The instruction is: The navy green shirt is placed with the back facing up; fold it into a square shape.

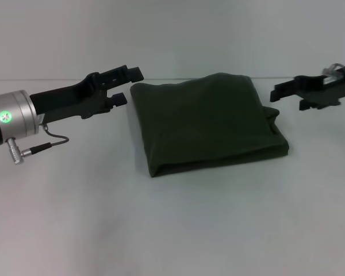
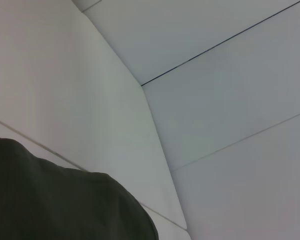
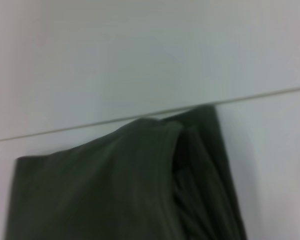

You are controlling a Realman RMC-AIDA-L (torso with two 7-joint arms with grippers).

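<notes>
Shirt folded into rough square, lying near tabletop's far edge, mid-width. Tabletop plain pale grey; pale wall behind. Left gripper released, just beside shirt's left edge. Right gripper spread, empty, beside right edge.

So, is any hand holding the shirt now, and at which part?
Nothing is held. The left hand and the right hand are both open, apart from the folded navy green shirt on the table.
</notes>
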